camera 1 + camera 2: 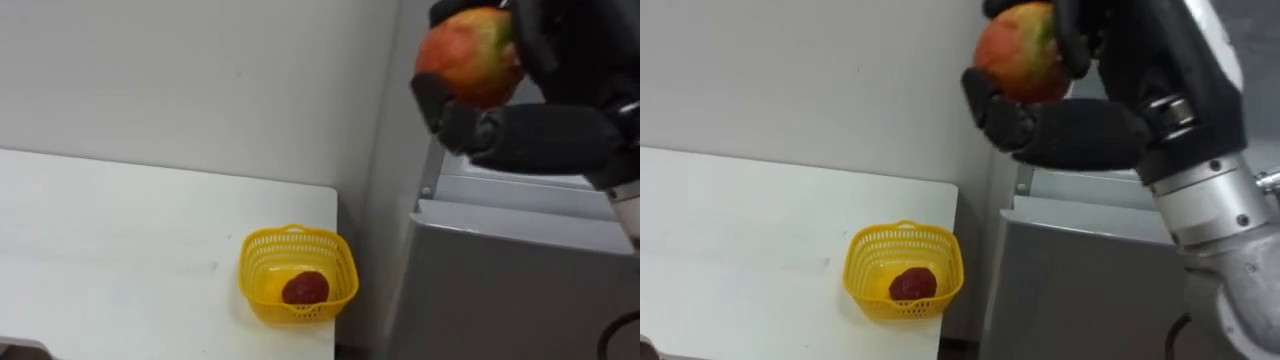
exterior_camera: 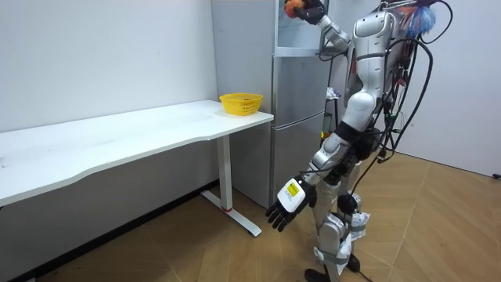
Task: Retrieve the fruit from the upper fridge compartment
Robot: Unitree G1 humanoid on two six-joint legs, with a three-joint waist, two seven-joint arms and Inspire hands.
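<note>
Left eye view, counts: one round fruit (image 1: 468, 55) held aloft, one yellow basket (image 1: 250, 275), one dark red fruit (image 1: 306, 288) lying in that basket, one table (image 1: 120, 250), one fridge (image 1: 500, 280).
Hands: two are seen; the right hand (image 1: 540, 135) is raised at the top of the view, and the left hand (image 2: 288, 205) is seen in the room view hanging low beside the legs.
Right hand: its dark fingers are curled round the round fruit, which is gripped from below and behind.
Left hand: its fingers are spread and relaxed, and nothing is held.
Held fruit: red-orange skin with a green patch on one side, smooth and rounded; it is carried high in front of the upper part of the fridge, well above the basket.
Basket: latticed plastic, set at the table's far corner, near the fridge.
Surface: a white tabletop on white legs, set along the wall.
Room: a plain pale wall (image 1: 200, 80), a grey fridge beside the table's end, and a wooden floor (image 2: 196, 243); the robot is seen standing upright before the fridge.
</note>
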